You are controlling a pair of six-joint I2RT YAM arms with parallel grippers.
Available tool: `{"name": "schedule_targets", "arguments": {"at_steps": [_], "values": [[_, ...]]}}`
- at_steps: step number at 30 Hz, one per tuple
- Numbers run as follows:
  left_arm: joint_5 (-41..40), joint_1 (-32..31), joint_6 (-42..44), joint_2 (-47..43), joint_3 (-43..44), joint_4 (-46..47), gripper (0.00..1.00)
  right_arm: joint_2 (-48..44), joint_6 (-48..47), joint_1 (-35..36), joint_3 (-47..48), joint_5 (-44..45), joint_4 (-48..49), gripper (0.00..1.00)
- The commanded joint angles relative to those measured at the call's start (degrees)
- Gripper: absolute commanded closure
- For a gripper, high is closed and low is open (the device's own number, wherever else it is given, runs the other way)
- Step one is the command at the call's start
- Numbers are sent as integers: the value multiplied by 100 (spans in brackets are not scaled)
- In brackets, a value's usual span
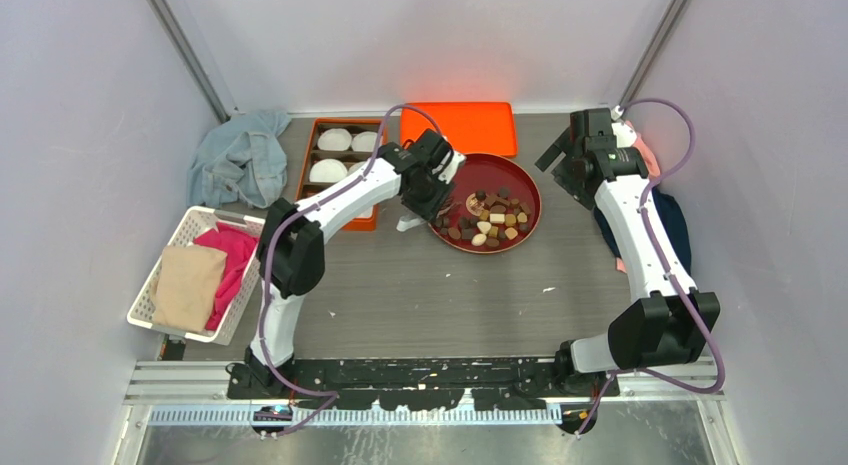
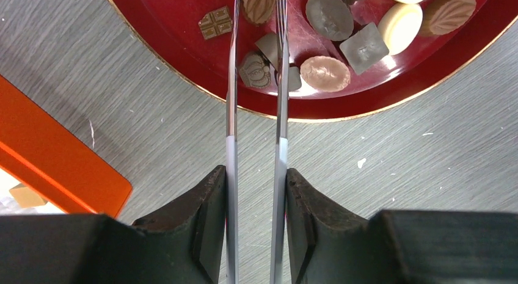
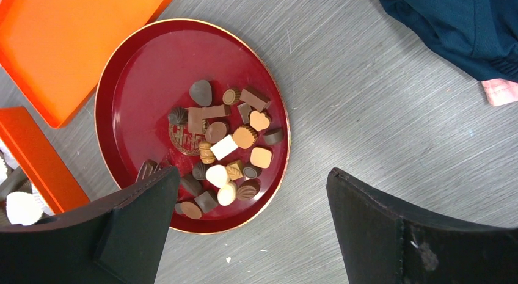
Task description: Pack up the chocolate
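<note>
Many pieces of chocolate (image 3: 223, 147), dark brown, tan and cream-white, all lying loose in the round red tray (image 3: 153, 70) in the middle of the table (image 1: 450, 295), gathered mostly in the half of the tray nearer to the arm bases; just beside the tray on its left, an orange box (image 1: 307, 165) with compartments, four white paper cups (image 1: 334, 140) seen inside, the remaining part hidden by the left arm; behind the tray, touching its far rim, a flat orange lid (image 1: 460, 127); at the left edge a white basket (image 1: 158, 265) with a pink cloth (image 1: 232, 250) and a tan cloth (image 1: 188, 285) in it; behind the basket a blue-grey cloth (image 1: 240, 155); at the far right a dark blue cloth (image 3: 458, 21); left gripper (image 2: 255, 174) narrow, fingers pressed on thin metal tweezers (image 2: 231, 113), the two blades reaching over the tray rim, one on each side of a brown piece, impossible to tell if pinched; right gripper (image 3: 251, 174) spread wide above the tray, holding nothing
</note>
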Motion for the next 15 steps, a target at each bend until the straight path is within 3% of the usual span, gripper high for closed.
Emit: {"name": "schedule_targets", "arguments": {"at_steps": [1, 11, 15], "values": [[-70, -21, 76, 12, 331, -78, 64, -23, 32, -25, 272, -4, 144, 4], [-177, -21, 105, -113, 588, -142, 87, -20, 37, -25, 276, 14, 154, 4], [-193, -21, 87, -257, 711, -99, 92, -16, 41, -24, 273, 13, 149, 4]]}}
